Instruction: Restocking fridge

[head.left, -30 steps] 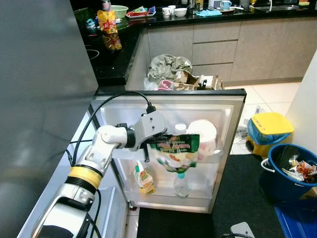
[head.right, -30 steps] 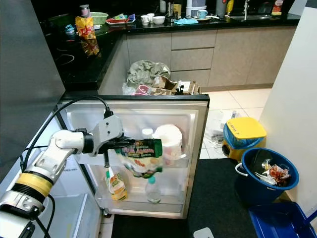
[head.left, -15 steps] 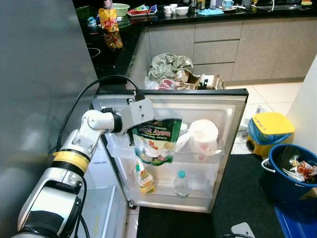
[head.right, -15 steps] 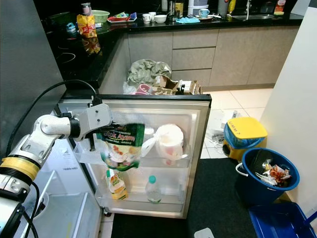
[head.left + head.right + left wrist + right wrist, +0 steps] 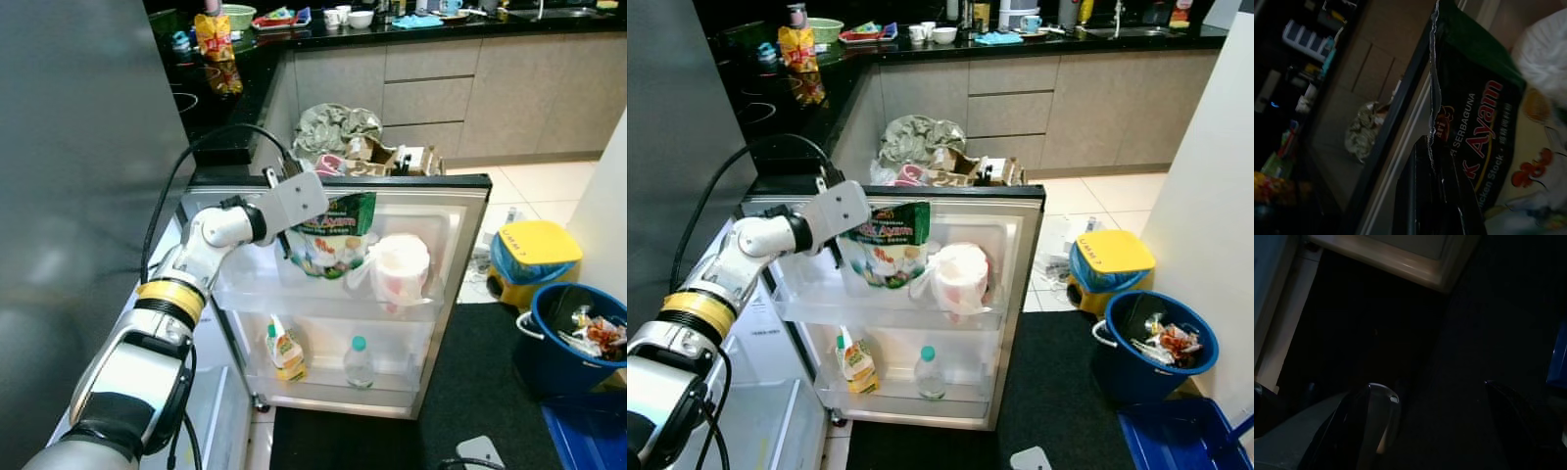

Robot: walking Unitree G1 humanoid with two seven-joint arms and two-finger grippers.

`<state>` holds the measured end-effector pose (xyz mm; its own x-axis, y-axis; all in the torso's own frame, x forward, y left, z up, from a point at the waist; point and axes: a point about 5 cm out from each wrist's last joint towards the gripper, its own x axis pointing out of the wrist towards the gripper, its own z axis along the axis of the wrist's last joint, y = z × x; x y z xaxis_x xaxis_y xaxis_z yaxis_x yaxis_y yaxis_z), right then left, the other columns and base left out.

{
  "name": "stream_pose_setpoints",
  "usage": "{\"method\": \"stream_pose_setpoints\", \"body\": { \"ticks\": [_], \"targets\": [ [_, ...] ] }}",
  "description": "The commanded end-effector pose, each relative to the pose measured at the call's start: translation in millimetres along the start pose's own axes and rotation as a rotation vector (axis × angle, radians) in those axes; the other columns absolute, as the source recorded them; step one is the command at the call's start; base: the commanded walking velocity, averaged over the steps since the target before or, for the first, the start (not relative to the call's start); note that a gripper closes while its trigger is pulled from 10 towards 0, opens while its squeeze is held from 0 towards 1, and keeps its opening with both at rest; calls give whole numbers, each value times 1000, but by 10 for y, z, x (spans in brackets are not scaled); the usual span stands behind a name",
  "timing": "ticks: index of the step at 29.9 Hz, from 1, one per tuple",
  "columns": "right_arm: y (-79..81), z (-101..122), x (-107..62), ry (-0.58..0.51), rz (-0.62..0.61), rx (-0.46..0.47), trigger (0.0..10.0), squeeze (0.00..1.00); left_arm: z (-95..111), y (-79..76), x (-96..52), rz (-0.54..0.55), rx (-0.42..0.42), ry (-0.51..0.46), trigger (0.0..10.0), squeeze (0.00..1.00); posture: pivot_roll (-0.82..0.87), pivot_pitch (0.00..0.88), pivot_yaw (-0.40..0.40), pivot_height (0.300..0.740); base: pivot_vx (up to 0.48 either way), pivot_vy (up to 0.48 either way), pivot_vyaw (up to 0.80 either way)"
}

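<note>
The fridge door (image 5: 460,211) stands open toward me. My left gripper (image 5: 294,238) is shut on the left edge of a green and white stock pouch (image 5: 335,235), whose red lettering reads "Ayam" (image 5: 1484,142). The pouch hangs upright with its lower end just above the upper door shelf (image 5: 255,289), touching a white plastic bag (image 5: 400,269) on its right. In the left wrist view the black fingers (image 5: 1422,200) pinch the pouch's seam. My right gripper (image 5: 1442,421) hangs idle in the dark over the floor, its fingers apart.
The lower door shelf holds a yellow-green bottle (image 5: 284,352) and a clear water bottle (image 5: 359,362). A blue bucket of rubbish (image 5: 573,338) and a yellow-lidded bin (image 5: 534,257) stand on the floor to the right. Bags and boxes (image 5: 338,142) lie behind the door. A black counter (image 5: 211,122) is beyond.
The left arm has lifted the pouch from in front of the lower shelves up and back to just above the upper door shelf, beside the white bag.
</note>
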<state>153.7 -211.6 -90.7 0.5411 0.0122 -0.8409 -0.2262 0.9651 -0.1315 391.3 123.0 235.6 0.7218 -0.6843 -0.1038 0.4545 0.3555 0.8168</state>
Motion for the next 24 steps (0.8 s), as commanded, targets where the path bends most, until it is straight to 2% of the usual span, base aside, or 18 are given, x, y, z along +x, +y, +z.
{"method": "stream_pose_setpoints", "body": {
  "ticks": [1,3,9,11,20,24],
  "targets": [
    [53,40,13,-21,7,8,10000,0,85,14,57,18,38,-36,10000,0,-72,18,62,740,0,0,0],
    [76,60,18,-34,8,13,10000,0,57,-71,89,-1,66,-20,10000,0,-79,21,74,740,0,0,0],
    [86,66,19,-39,7,16,10000,0,16,-125,97,-12,92,-2,10000,0,-81,24,76,740,0,0,0],
    [82,52,14,-40,7,15,10000,0,-61,-170,85,-7,115,33,10000,0,-81,24,76,740,0,0,0],
    [59,75,15,-48,5,-2,10000,0,-356,-214,-29,91,142,179,10000,0,-76,29,61,740,0,0,0],
    [81,118,27,-57,8,-6,10000,0,-374,-212,-39,119,131,181,10000,0,-76,29,61,740,0,0,0]
  ]
}}
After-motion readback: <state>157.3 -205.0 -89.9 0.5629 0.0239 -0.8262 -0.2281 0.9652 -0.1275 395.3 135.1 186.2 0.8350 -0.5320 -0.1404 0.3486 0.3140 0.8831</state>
